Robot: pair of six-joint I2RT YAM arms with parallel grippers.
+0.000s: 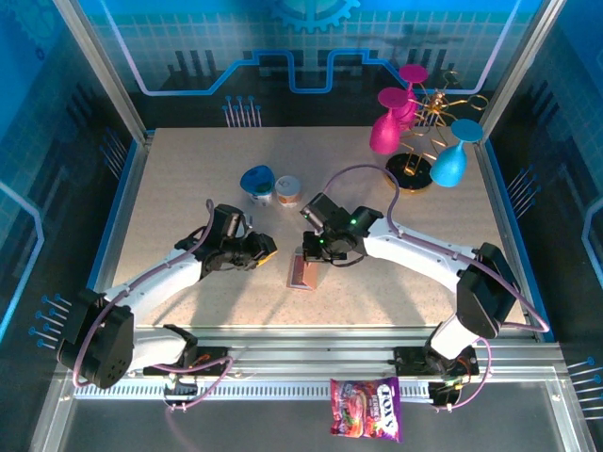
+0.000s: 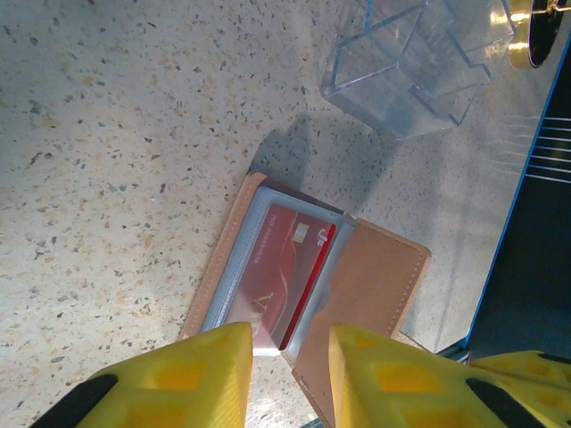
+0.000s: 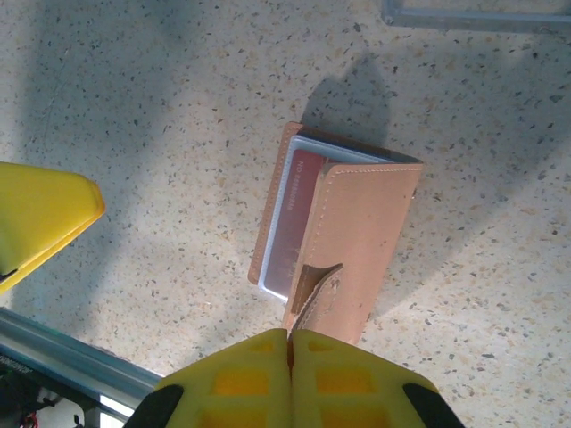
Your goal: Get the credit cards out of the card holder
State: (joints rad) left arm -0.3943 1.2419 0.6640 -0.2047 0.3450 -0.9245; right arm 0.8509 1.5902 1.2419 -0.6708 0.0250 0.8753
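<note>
Credit cards (image 2: 287, 267) lie inside the card holder (image 2: 370, 285), where a red card with pale marks shows through a clear, grey-edged sleeve. I cannot tell how many more are stacked beneath it. The card holder rests on the speckled bench (image 1: 188, 188), near the middle and a little toward the front edge, between the two arms. It is partly open. Its brown stitched flap lies at a slant over one long side of the sleeve and leaves the rest of the red card uncovered. The right tool (image 3: 290, 343) is closed tight, fingertip against fingertip, and a small leather tab rising from the flap runs up into the seam where they meet, so it appears to pinch the card holder by that tab. The left tool (image 2: 290, 374) is set narrow, with a modest gap between its yellow fingers (image 2: 178, 383) and nothing in that gap. It hangs above the bench just to the left of the card holder, and does not touch it. A clear plastic piece (image 2: 410, 62) stands on the bench near the card holder but apart from it. Farther back are a blue cup (image 1: 257, 181) and a white cup (image 1: 287, 191) side by side, and a wire rack (image 1: 424, 141) with pink and blue glasses stands at the far right corner. A candy bag (image 1: 366, 410) lies off the bench, in front of the arm bases.
</note>
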